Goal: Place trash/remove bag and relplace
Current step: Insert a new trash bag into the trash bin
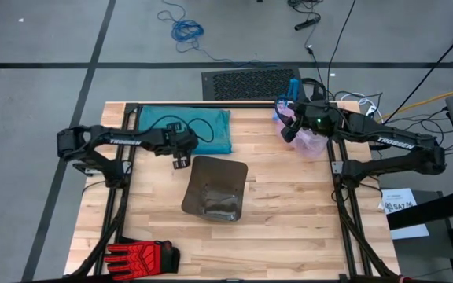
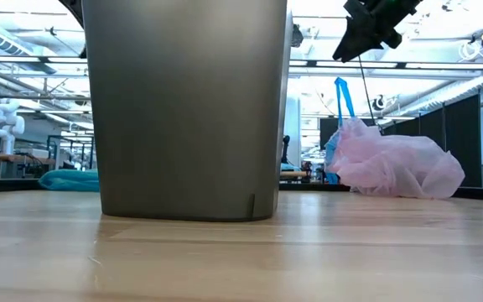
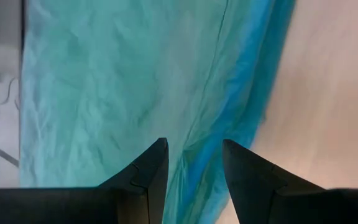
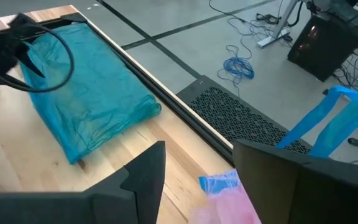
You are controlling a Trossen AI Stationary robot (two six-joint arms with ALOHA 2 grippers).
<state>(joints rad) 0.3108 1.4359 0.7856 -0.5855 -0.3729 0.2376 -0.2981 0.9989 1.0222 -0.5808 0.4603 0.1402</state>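
Left gripper (image 1: 182,162): fingers parted and empty, hovering above the near edge of the teal bag (image 1: 184,130), with the bin's rim just beyond its tips toward the bench front.
Right gripper (image 1: 289,131): fingers apart, nothing between them; it hangs over the pink bag (image 1: 311,142), which lies bunched on the bench at the far right corner, its blue tie (image 2: 342,99) sticking up.
Teal bag: folded flat under and behind the left gripper, the left arm's own dark cable looping in the air above it.
Bin (image 1: 215,189): upright mid-bench, no liner in it; something dull shows at the bottom, too unclear to name.
Step in hand: likely picking up the teal bag to line the bin.
How to do it well: lower the left gripper onto the bag's near edge, pinch one layer only, lift slowly so the folds fall open, and keep off the cable.
Risk: thin plastic may slip or come up still folded.
Glove (image 1: 141,255): at the bench front, well apart from both grippers; leave it.
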